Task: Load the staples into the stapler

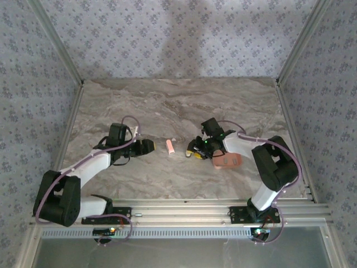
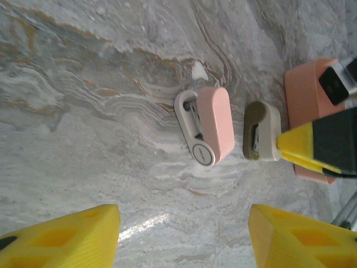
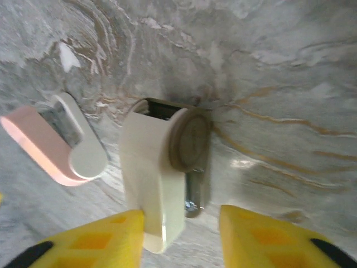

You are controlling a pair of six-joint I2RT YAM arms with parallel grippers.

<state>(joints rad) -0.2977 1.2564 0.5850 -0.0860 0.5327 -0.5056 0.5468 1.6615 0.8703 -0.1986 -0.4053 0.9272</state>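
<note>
"Where did the stapler point(image 1: 170, 147) lie?"

"On its side on the table point(image 1: 167, 100), between the two arms, with its pink shell and white arm showing. Nothing held it."

"What crowded it?"

"A cream piece point(image 3: 153, 167) (another small hinged thing, I could not name it) lay just beside it on the right, with a strip of marble between them. Past that sat the tray point(image 2: 307, 89), partly under the right arm as seen from above."

"And the claws?"

"The left claw point(image 2: 184, 226) hung near the stapler on its left, spread wide with nothing between the fingers. The right claw point(image 3: 181, 220) stood over the cream piece, jaws apart around it. One finger point(image 3: 95, 240) lay against its flank and the other showed a gap, so it bracketed the piece without pinching it."

"Room to move?"

"Plenty toward the back. The far half of the table ran bare up to the papered wall point(image 1: 178, 39), and the side walls stood close to the arms' elbows. The near edge was tighter, with the rail point(image 1: 195, 207) and both arm bases along it. Between the stapler and the cream piece the way was narrow."
</note>
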